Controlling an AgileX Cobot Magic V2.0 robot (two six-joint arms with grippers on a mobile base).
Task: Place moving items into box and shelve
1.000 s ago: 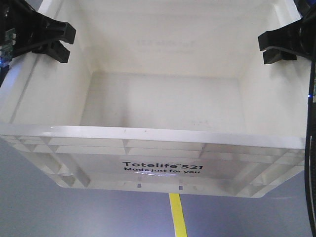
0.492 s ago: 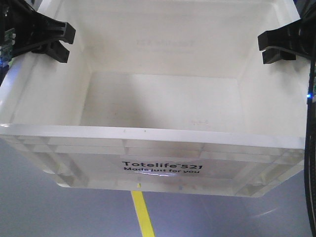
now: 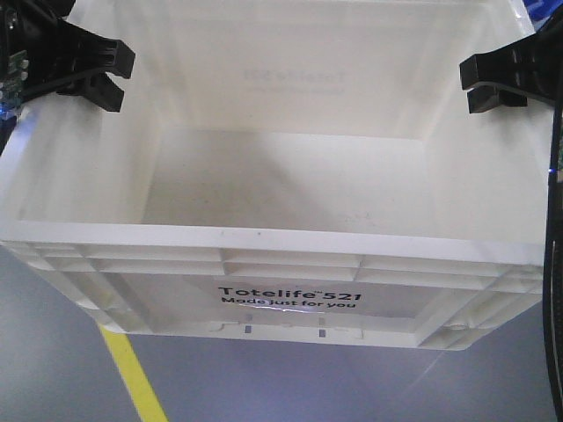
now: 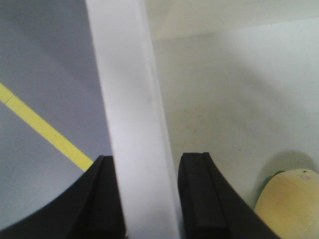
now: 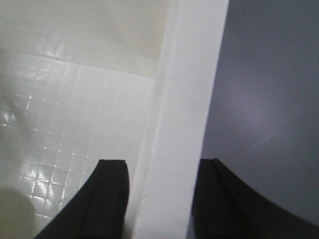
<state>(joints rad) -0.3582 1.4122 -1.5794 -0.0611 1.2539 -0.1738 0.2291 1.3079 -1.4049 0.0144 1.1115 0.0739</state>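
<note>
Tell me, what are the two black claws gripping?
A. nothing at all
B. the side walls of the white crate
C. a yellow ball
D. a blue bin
B: in the wrist views, the left claw and the right claw each have one finger on either side of a side wall of the crate.

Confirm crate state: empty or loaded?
Loaded, at least one item: the left wrist view shows a yellow ball inside the box, on its floor. The front view shows only bare floor; the total count cannot be told.
</note>
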